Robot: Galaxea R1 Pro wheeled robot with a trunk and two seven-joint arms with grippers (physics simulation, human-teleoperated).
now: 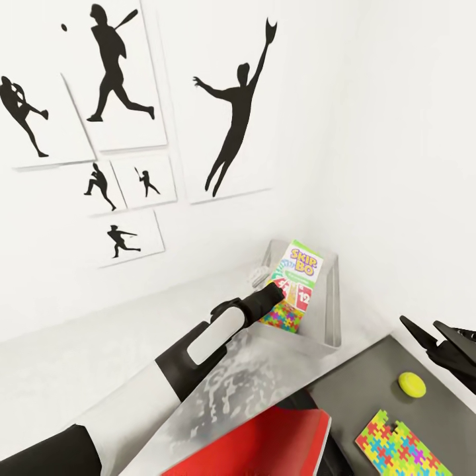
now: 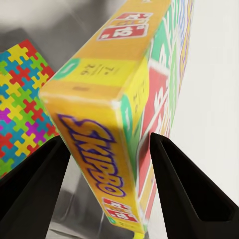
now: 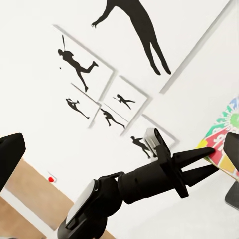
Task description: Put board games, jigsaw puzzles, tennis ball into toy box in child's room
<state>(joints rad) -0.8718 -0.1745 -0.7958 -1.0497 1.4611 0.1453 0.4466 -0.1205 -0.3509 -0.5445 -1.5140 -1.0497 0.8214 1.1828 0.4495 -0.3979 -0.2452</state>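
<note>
The SKIP BO board game [image 1: 303, 272] stands tilted on end inside the toy box [image 1: 334, 311] at the table's far corner. My left gripper [image 1: 279, 287] is shut on its lower end. In the left wrist view a finger [image 2: 35, 184] lies against each side of the box [image 2: 119, 99]. One jigsaw puzzle [image 1: 285, 316] lies flat in the toy box under it. The tennis ball [image 1: 411, 385] and a second jigsaw puzzle [image 1: 402, 444] rest on the table's dark grey end [image 1: 357, 396]. My right gripper [image 1: 433, 336] hovers open and empty above the ball.
A red object [image 1: 264, 443] sits low in front, below the table edge. The wall behind the pale table top [image 1: 99, 370] carries baseball silhouette pictures [image 1: 231, 112]. The toy box sits close against that wall.
</note>
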